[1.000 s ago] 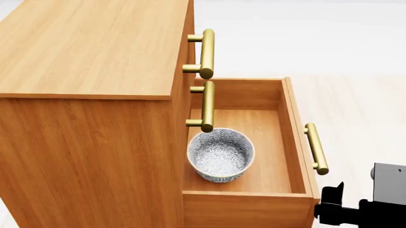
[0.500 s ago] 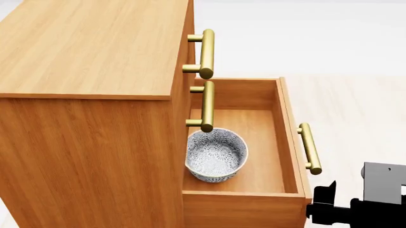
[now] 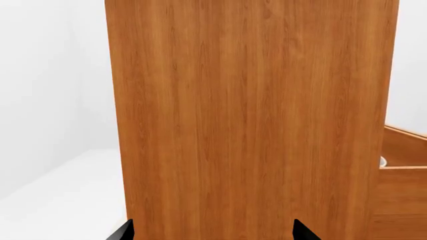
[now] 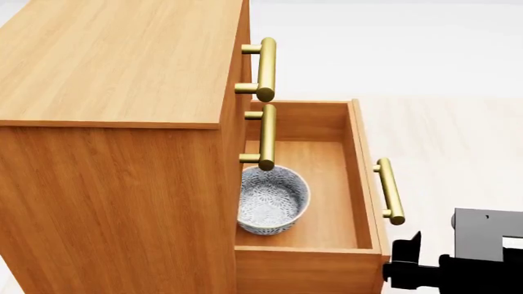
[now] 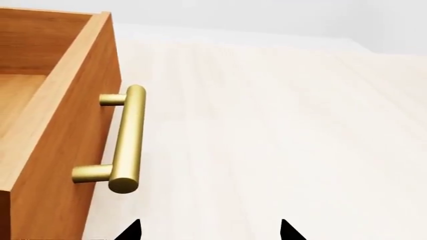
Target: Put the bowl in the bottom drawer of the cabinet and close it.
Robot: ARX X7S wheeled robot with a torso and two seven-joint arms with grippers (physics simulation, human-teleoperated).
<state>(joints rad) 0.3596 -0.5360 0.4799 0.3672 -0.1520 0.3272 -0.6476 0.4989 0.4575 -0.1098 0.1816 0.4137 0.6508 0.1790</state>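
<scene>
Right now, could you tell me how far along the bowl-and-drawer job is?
Done: the bowl sits inside the bottom drawer. In hand: the drawer is sliding shut, with the right gripper near its handle. Left: it is still partly open and needs pushing fully into the cabinet.

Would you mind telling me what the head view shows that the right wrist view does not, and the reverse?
Only the head view shows the bowl sitting in the open bottom drawer, the cabinet top and the two upper handles. Only the right wrist view shows the right gripper's two fingertips set apart, with bare white surface between them. Both show the bottom drawer's front and its brass handle.
</scene>
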